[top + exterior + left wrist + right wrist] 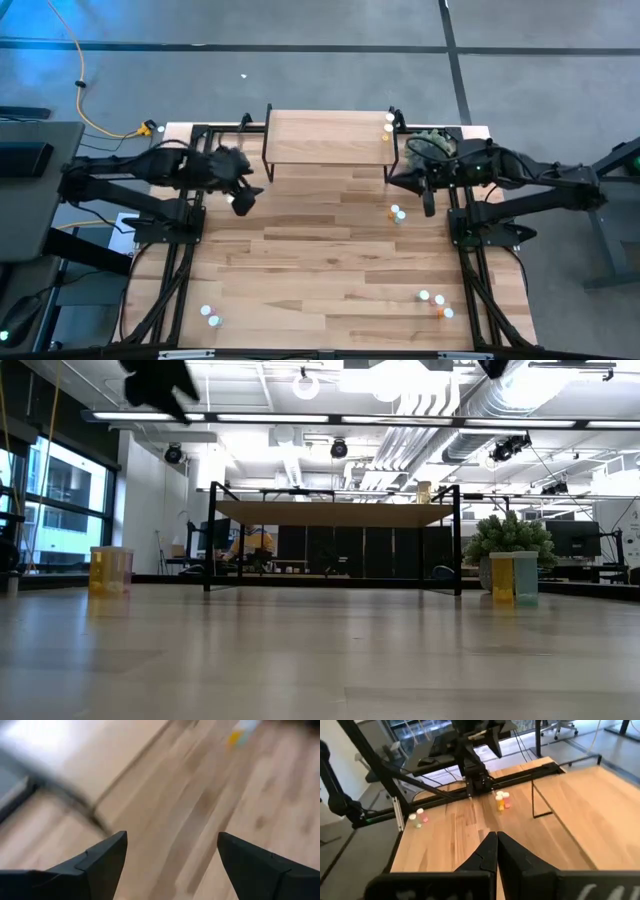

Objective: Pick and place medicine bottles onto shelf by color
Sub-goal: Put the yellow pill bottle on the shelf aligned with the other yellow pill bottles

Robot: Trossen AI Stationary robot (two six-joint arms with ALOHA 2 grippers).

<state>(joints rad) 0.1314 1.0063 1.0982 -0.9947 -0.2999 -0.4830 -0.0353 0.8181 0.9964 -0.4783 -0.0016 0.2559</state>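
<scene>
The left pincer [243,197] hangs released, its two dark fingers [102,857] spread wide with nothing between them, above the bare tabletop [320,260] just off the shelf's [325,140] left front corner. The right pincer [428,205] is clenched empty near the shelf's right front leg. The shelf stands at the tabletop's far edge, with two medicine bottles [389,124] on its right end. Other bottles stand on the tabletop: a pair [397,213] just beside the right pincer, a cluster [437,303] near the near right corner, and two [211,316] near the near left corner.
</scene>
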